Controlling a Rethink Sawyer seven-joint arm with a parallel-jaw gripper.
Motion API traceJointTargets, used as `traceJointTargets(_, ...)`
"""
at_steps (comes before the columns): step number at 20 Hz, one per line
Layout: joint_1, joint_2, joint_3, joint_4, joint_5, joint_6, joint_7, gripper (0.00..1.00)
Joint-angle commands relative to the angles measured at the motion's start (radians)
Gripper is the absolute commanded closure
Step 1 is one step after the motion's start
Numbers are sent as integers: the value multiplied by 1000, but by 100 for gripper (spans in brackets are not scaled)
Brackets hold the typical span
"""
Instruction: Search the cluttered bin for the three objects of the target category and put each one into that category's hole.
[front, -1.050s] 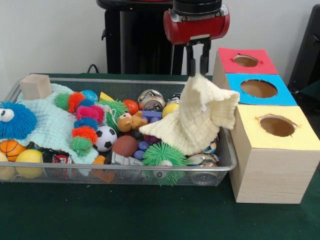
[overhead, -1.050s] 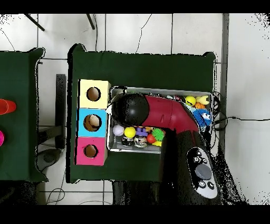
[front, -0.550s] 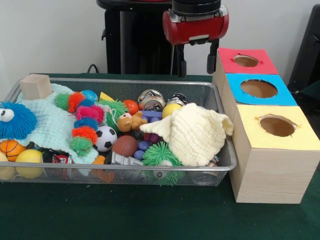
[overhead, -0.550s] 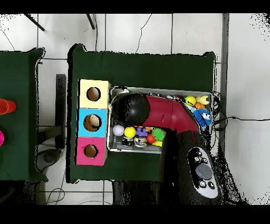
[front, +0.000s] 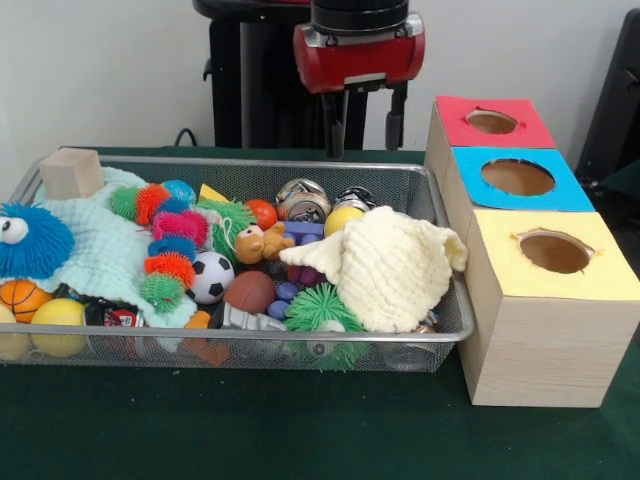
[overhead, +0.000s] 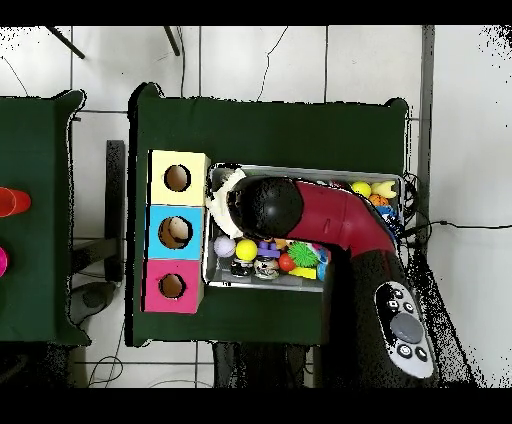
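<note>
**Jaws stood wide and empty above the back of the bin**

The jaws (front: 361, 120) hung spread apart with nothing between them, above the far rim of the wire bin (front: 250, 345). Below them and slightly to their right in the front view, the cream cloth (front: 388, 265) lay crumpled on the toys at the bin's right end, well clear of the fingertips (front: 335, 150). Directly under the jaws sat two crushed metal cans (front: 302, 198) against the back wall, with a yellow ball (front: 341, 217) just in front of them, partly tucked under the cloth's edge. Further down from the jaws lay a small teddy bear (front: 258, 243), a brown ball (front: 250, 291) and a green spiky ball (front: 329, 309) at the near rim. Off to the jaws' left in the front view were a toy soccer ball (front: 211, 276), a striped fuzzy caterpillar (front: 168, 245), a pale green cloth (front: 100, 255), a blue furry toy (front: 30, 240) and a wooden block (front: 71, 172).

To the jaws' right in the front view, beside the bin on the green counter (front: 300, 430), stood the row of boxes: the red-topped hole (front: 491, 121) nearest the jaws, then the blue-topped hole (front: 517, 177), then the yellow-topped hole (front: 554, 251). In the overhead view the red arm (overhead: 335, 215) covered most of the bin.
</note>
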Motion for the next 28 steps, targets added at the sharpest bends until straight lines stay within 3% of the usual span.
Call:
traceJointTargets(1,-66,77,53,-34,-19,-9,30,0)
traceJointTargets(17,-151,130,78,-139,-73,46,-72,0)
traceJointTargets(24,-178,148,89,-223,-81,134,-126,0)
traceJointTargets(28,-185,162,94,-246,-91,134,-139,0)
